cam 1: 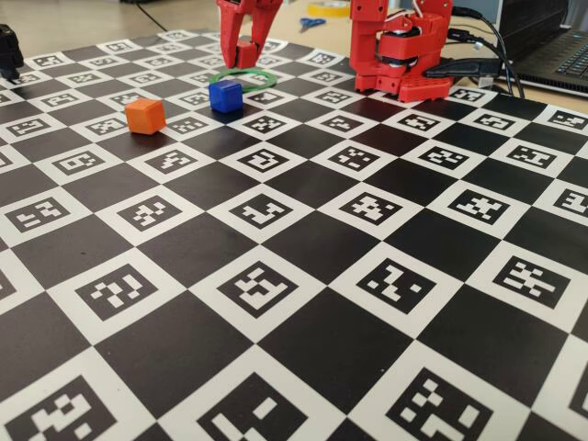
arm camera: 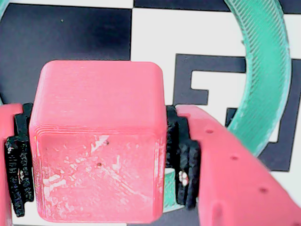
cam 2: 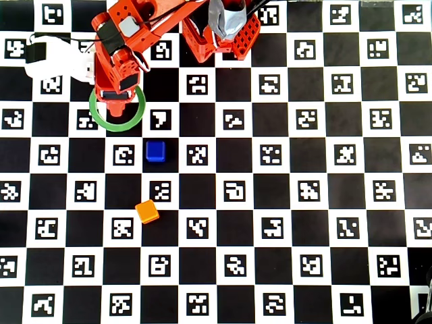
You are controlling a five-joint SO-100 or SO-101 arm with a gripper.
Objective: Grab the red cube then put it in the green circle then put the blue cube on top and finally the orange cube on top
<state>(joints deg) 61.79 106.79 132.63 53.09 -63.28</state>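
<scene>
My gripper (arm camera: 96,160) is shut on the red cube (arm camera: 99,141), with the black pads pressed against its left and right sides. The green circle (arm camera: 263,70) curves past on the right, and a bit of it shows under the cube's lower right corner. In the overhead view the gripper (cam 2: 116,101) hangs over the green circle (cam 2: 118,127) and hides the cube. The fixed view shows the gripper (cam 1: 243,46) just above the green circle (cam 1: 243,76). The blue cube (cam 1: 225,96) (cam 2: 155,150) sits close in front of the ring. The orange cube (cam 1: 144,116) (cam 2: 147,212) lies further out.
The arm's red base (cam 1: 400,50) stands at the back of the checkerboard mat (cam 1: 303,276). Scissors (cam 1: 310,23) and a laptop (cam 1: 560,55) with cables lie beyond the mat. A white object (cam 2: 50,57) sits beside the arm in the overhead view.
</scene>
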